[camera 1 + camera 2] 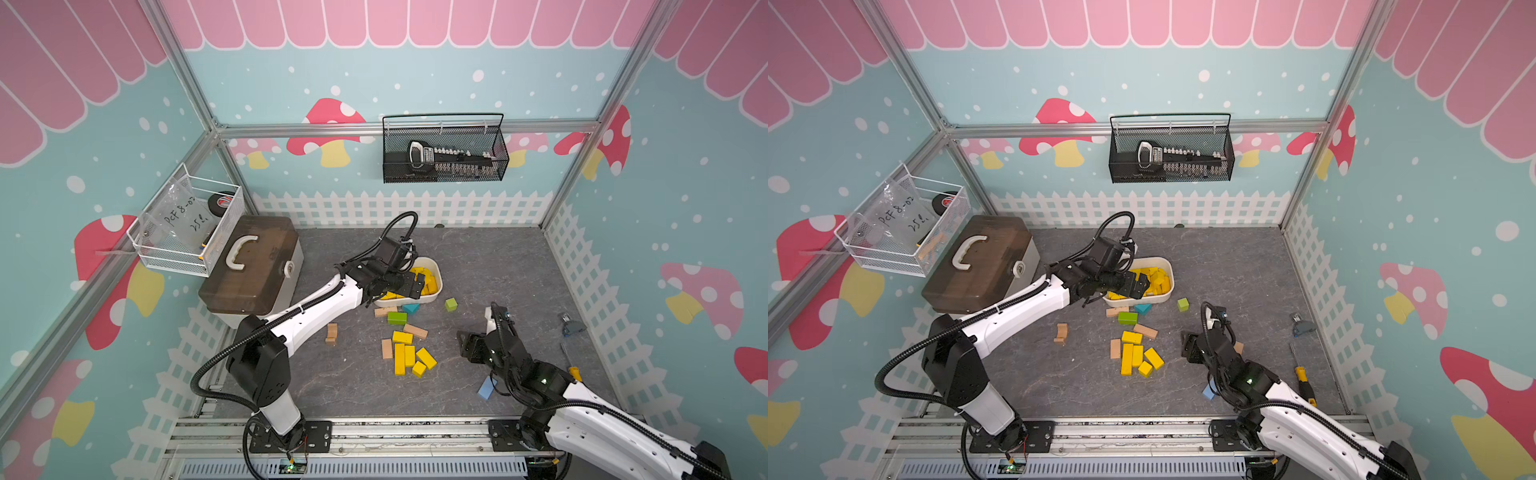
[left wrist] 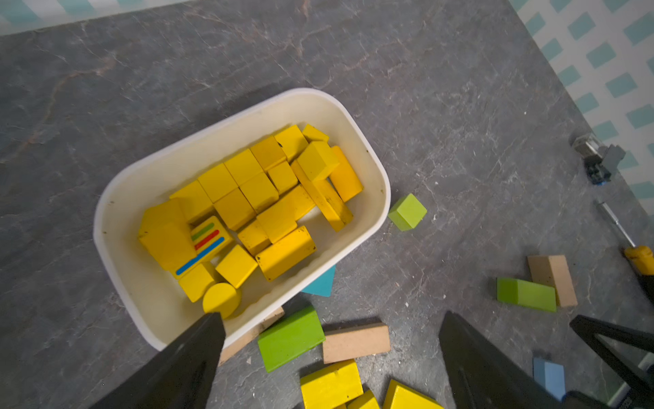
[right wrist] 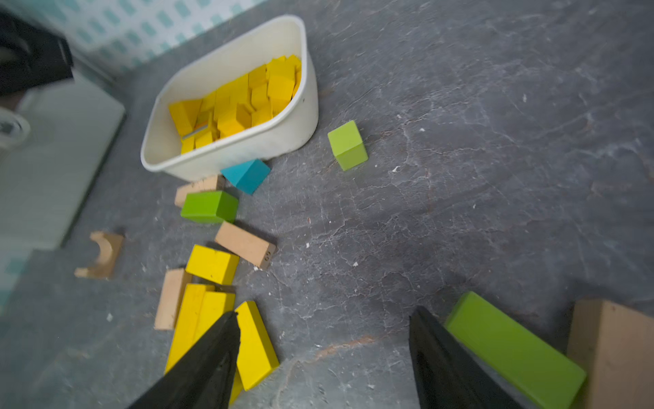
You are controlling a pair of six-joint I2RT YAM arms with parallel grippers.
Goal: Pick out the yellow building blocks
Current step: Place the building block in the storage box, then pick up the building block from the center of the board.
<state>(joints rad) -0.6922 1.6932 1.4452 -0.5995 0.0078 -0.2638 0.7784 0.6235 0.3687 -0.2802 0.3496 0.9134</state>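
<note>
Since the five loose yellow building blocks [image 1: 409, 353] are bunched tight on the surface at 6 o'clock from the white tub [image 1: 432, 296], with a tan block [image 1: 387, 348] just beside them, the wrong one could easily get grabbed too. The tub is already heaped with yellow ones [image 2: 247, 198]. Left gripper [image 2: 331, 317] and right gripper [image 3: 325, 313] are both seen spread apart, empty.

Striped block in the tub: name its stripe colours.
Striped block: green, red and blue on yellow; left wrist view shows it best.
</note>
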